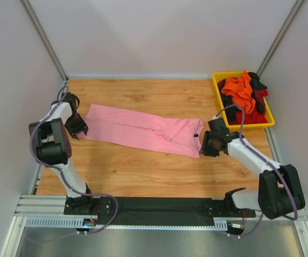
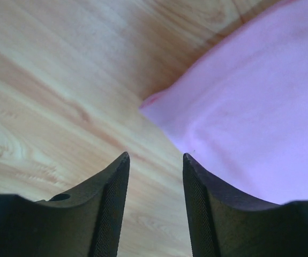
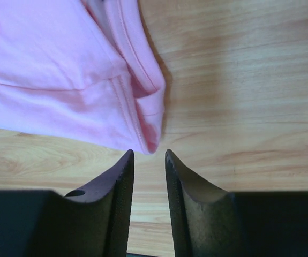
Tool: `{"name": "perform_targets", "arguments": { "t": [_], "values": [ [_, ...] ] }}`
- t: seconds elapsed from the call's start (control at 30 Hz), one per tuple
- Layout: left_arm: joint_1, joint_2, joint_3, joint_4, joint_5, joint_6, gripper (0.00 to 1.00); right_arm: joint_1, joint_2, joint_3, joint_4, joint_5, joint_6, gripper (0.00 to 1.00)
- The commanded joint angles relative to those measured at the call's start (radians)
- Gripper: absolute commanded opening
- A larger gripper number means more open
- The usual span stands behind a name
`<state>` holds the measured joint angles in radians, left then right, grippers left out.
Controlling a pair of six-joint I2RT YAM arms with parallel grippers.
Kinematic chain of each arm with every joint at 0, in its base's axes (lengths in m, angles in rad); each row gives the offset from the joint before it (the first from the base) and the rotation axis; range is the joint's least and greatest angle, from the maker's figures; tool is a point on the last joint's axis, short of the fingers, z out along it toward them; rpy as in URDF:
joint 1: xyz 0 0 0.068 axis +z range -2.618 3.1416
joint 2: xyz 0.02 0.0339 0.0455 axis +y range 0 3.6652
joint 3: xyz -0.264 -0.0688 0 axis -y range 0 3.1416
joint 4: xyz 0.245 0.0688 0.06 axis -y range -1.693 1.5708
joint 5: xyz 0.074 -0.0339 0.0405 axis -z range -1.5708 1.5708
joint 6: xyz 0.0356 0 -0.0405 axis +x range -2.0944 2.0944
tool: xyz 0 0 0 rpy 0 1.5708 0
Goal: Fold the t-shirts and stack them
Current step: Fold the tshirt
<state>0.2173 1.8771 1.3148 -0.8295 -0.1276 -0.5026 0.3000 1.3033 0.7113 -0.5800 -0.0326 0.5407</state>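
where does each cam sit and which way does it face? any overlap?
Top: above and behind the arms, looking down on the table; left arm, right arm, pink shirt, bin show.
Left wrist: on the left arm, looking down past the open left gripper at a shirt corner.
Right wrist: on the right arm, looking down past the open right gripper at a stitched shirt corner.
Shared: all three see shirt and table.
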Motion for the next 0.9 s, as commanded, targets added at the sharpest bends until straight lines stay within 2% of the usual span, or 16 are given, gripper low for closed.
{"name": "perform_targets", "arguments": {
  "t": [0.0,0.03,0.07,0.1,0.13,0.23,0.37,0.5,0.6,0.63,0.73,0.87],
  "values": [
    [-0.027,-0.202,-0.040,0.030,0.032,0.009,0.52,0.019,-0.061,0.105,-0.053,0.060,0.056,0.32],
    [-0.044,-0.231,-0.064,0.058,0.105,0.024,0.54,0.031,-0.058,0.144,-0.050,0.060,0.080,0.32],
    [-0.062,-0.255,-0.090,0.066,0.127,0.018,0.62,0.050,-0.043,0.158,-0.038,0.054,0.100,0.32],
    [-0.091,-0.294,-0.097,0.076,0.179,0.012,0.62,0.054,-0.033,0.163,-0.015,0.048,0.122,0.32],
    [-0.111,-0.312,-0.112,0.099,0.307,0.022,0.62,0.060,-0.023,0.166,0.046,-0.025,0.171,0.33],
    [-0.200,-0.380,-0.144,0.122,0.434,0.042,0.64,0.106,0.037,0.189,0.149,-0.035,0.211,0.39],
    [-0.291,-0.499,-0.213,0.164,0.537,0.043,0.64,0.143,0.186,0.307,0.170,-0.039,0.302,0.40],
    [-0.299,-0.573,-0.322,0.254,0.609,0.012,0.64,0.149,0.323,0.361,0.158,-0.044,0.457,0.40],
    [-0.300,-0.576,-0.379,0.334,0.781,-0.016,0.64,0.172,0.385,0.363,0.219,-0.046,0.511,0.39],
    [-0.300,-0.567,-0.378,0.316,0.813,-0.010,0.64,0.177,0.411,0.363,0.245,-0.050,0.540,0.39],
    [-0.300,-0.572,-0.393,0.279,0.833,0.024,0.64,0.192,0.445,0.375,0.267,-0.053,0.570,0.39],
    [-0.300,-0.653,-0.396,0.265,0.809,0.053,0.65,0.215,0.491,0.405,0.255,-0.029,0.579,0.39]
  ]
}}
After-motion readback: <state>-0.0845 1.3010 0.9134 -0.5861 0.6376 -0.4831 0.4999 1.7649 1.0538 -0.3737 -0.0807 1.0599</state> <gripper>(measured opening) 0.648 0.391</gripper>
